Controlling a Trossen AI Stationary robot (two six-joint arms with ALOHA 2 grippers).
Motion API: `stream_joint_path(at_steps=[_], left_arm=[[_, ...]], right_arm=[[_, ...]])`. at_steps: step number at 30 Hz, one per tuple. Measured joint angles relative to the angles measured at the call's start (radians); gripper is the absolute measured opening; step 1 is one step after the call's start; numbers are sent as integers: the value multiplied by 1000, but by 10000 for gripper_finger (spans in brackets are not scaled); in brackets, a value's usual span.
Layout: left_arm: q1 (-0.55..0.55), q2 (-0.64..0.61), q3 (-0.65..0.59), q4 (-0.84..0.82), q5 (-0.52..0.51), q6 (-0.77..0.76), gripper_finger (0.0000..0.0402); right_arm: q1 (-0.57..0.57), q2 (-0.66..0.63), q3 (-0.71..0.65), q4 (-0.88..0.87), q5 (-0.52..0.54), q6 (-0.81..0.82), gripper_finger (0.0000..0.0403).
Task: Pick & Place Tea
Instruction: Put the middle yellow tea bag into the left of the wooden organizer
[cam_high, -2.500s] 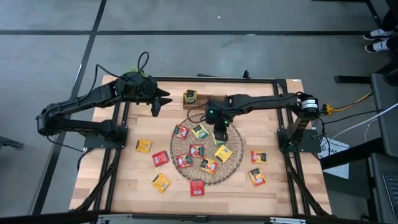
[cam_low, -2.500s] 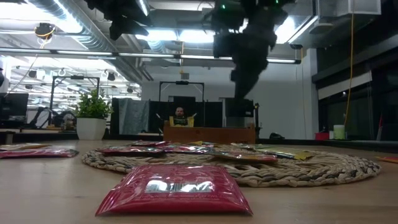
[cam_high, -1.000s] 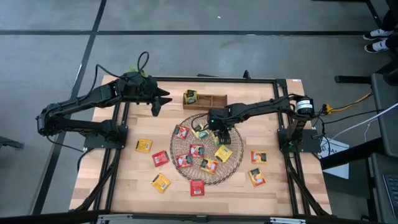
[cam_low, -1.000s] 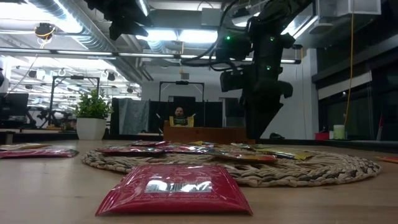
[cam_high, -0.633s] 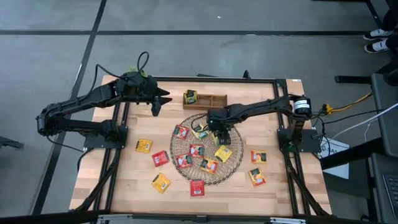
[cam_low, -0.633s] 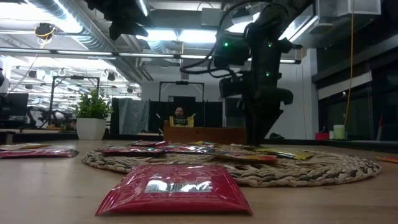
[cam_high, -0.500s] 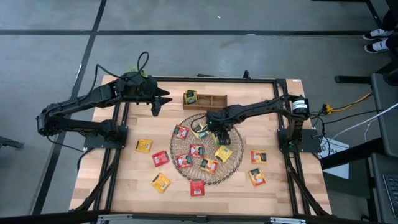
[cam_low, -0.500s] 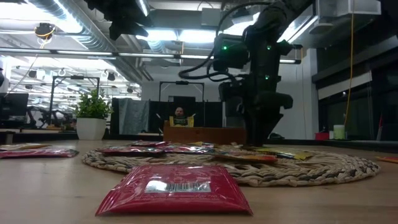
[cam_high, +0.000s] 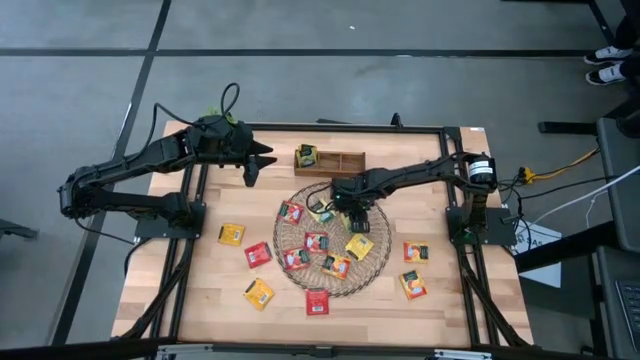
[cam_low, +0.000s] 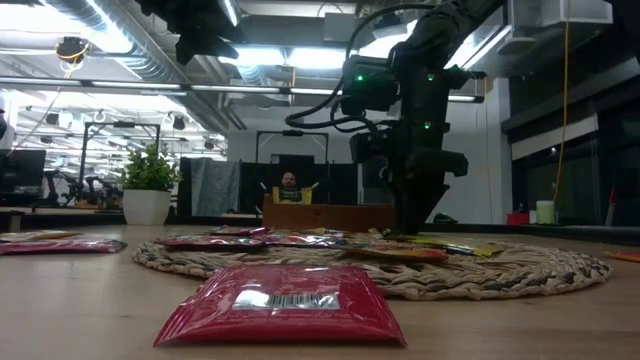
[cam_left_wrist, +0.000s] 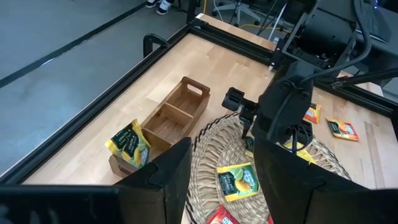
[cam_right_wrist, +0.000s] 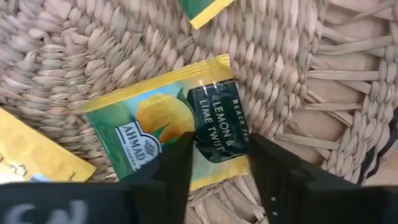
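Several red, yellow and orange tea sachets lie flat on the round wicker mat (cam_high: 374, 262) and on the table around it. My right gripper (cam_high: 351, 211) is open and low over the mat's far part (cam_low: 410, 228). In the right wrist view, its fingers stand over the near edge of a yellow lemon-and-lime sachet (cam_right_wrist: 165, 127) lying flat on the weave. My left gripper (cam_high: 250, 172) is open and hangs high above the table's far left part, away from the tea. One yellow sachet (cam_left_wrist: 129, 142) stands in the end compartment of the wooden box (cam_high: 338, 161). My right gripper comes from above, pointing down, with one finger (cam_right_wrist: 177, 168) over the yellow sachet's edge (cam_right_wrist: 211, 177) and the other over bare mat. I cannot tell whether the fingers touch the sachet. It lies flat on the mat.
Loose sachets lie on the wood: a red one (cam_high: 317, 301) and a yellow one (cam_high: 259, 293) near the front, two more at the left (cam_high: 231, 234), two orange ones at the right (cam_high: 415, 251). The black frame rails (cam_high: 190, 250) border the table. A person sits far behind (cam_low: 289, 186).
My right gripper has come down from just above the mat until its fingertips are at the level of the sachets, shifting slightly toward the table's right. The sachets and my left arm have stayed where they were.
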Motion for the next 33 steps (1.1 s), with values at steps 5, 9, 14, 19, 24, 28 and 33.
stream_joint_path(at_steps=[5,9,14,19,24,28,33], left_arm=[[0,0,0,0,0,0,169],[0,0,0,0,0,0,169],[0,0,0,0,0,0,169],[0,0,0,0,0,0,169],[0,0,0,0,0,0,169],[0,0,0,0,0,0,169],[0,-9,0,-2,8,-7,169]], right_arm=[[1,0,-1,-2,-4,-1,61],[1,0,-1,-3,-11,-1,14],[1,2,21,-20,-10,0,11],[0,13,107,-81,52,-1,4],[0,10,235,-143,192,-1,6],[0,8,332,-143,306,-4,3],[-15,7,395,-87,434,-31,4]])
